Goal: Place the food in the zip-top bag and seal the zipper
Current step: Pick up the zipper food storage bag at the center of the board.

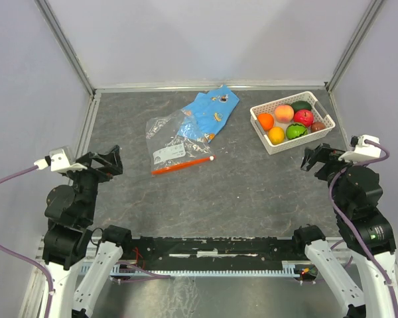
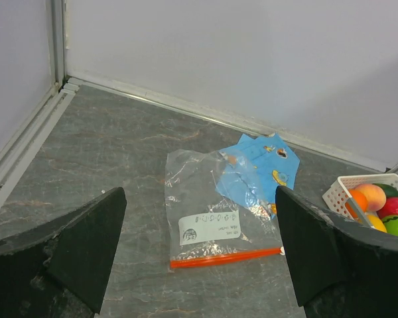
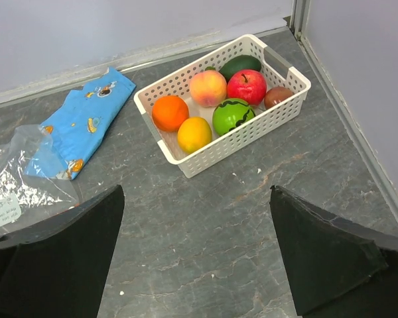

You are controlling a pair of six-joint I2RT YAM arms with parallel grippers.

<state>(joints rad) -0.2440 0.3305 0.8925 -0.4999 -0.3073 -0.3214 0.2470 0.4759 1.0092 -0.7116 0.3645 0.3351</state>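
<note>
**Flat bag, zipper likely shut**

The left gripper [image 1: 108, 161] hung at eight o'clock, jaws apart, empty. The zip-top bag [image 1: 169, 136] lay limp at eleven; its zipper [image 1: 182, 164] looked closed, so it might slide when pulled. A blue cloth [image 1: 209, 112] overlapped its twelve-o'clock corner. The food [image 1: 288, 119] sat in a white basket [image 1: 259, 126] at two. The right gripper [image 1: 316, 159] waited at four, jaws apart.

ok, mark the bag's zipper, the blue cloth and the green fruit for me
zipper [image 2: 225, 257], left wrist view, middle of the orange-red strip.
blue patterned cloth [image 1: 215, 109], top external view, centre of the bare fabric.
green toy fruit [image 3: 231, 118], right wrist view, its upper side.
</note>
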